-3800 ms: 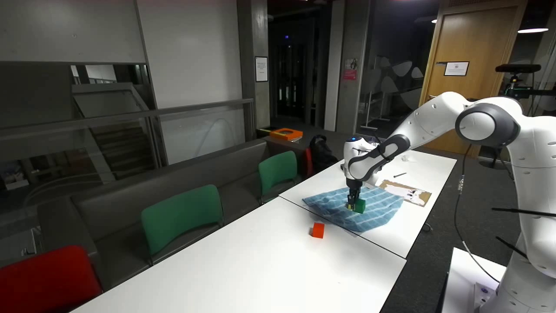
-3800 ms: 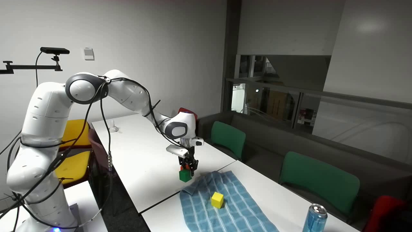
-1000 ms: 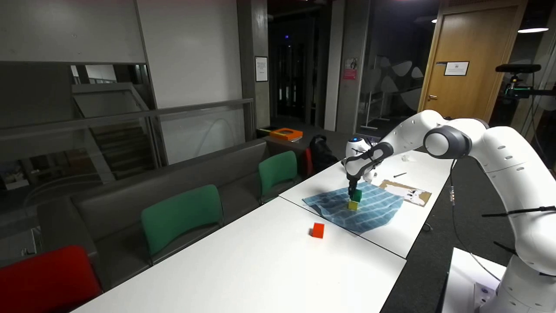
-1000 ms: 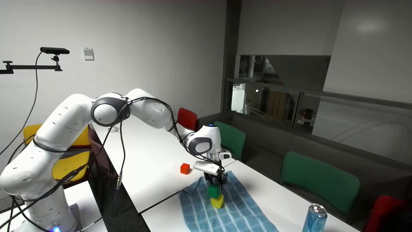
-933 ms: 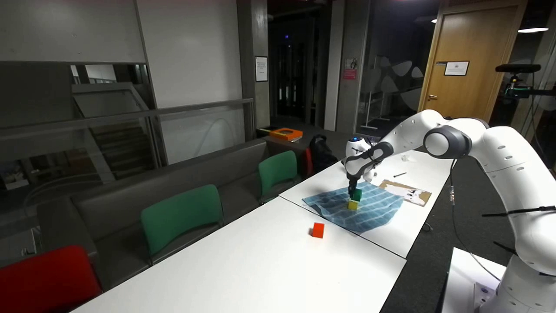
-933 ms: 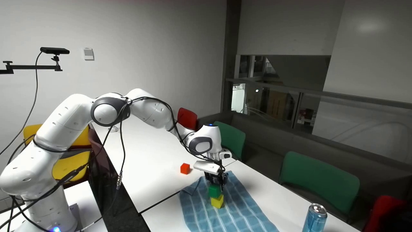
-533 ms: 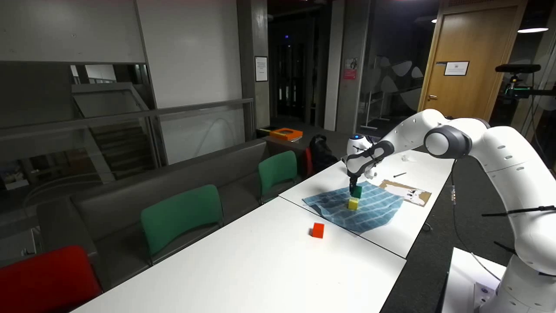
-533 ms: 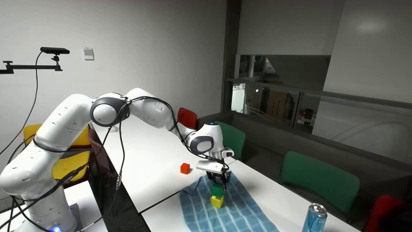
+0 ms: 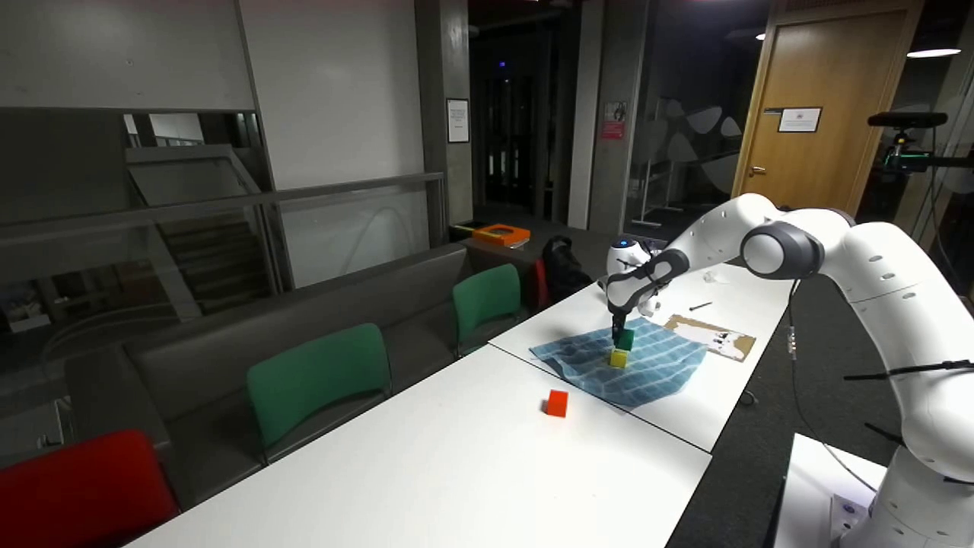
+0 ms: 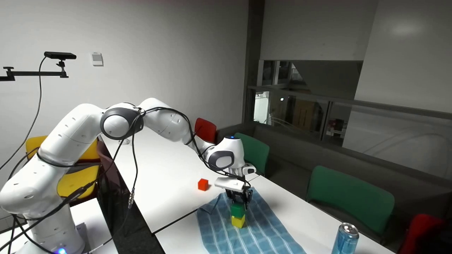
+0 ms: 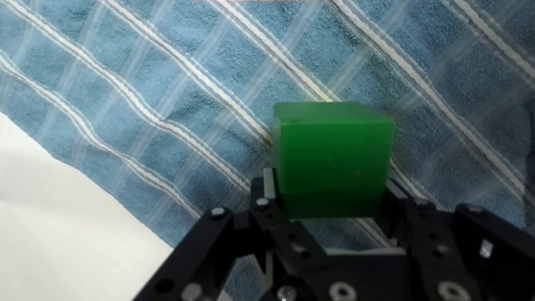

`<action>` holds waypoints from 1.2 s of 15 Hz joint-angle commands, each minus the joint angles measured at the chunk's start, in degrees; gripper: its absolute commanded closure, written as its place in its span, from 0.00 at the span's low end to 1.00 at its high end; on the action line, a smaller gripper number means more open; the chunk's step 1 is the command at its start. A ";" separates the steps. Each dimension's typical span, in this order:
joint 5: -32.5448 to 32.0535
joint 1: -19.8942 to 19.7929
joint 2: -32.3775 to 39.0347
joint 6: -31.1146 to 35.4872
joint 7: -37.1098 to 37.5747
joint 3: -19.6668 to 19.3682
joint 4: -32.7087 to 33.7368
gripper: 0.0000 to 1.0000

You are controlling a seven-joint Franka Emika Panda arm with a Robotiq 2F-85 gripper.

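A green block [image 11: 334, 163] sits between the two fingers of my gripper [image 11: 332, 190] in the wrist view, with pads against its left and right sides. Directly below it is a yellow block [image 10: 238, 222], lying on a blue striped cloth [image 11: 167, 88]. In both exterior views the green block [image 9: 625, 340] is right over the yellow block [image 9: 619, 359]; whether they touch I cannot tell. From the wrist the yellow block is hidden behind the green one. A red block [image 9: 558, 403] lies apart on the white table, off the cloth.
A blue can [image 10: 346, 240] stands on the table past the cloth. Beside the cloth lie a brown-edged sheet [image 9: 711, 337] and a thin dark stick [image 9: 700, 306]. Green chairs [image 9: 319, 380] and a grey sofa line the table's far side.
Compared with several seconds ago, the arm has reached out and lowered, carrying the green block from near the cloth's edge to above the yellow one. In the last second it shifted only slightly.
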 commanded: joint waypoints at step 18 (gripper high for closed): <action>1.66 -2.91 1.10 0.36 -3.75 2.84 0.79 0.69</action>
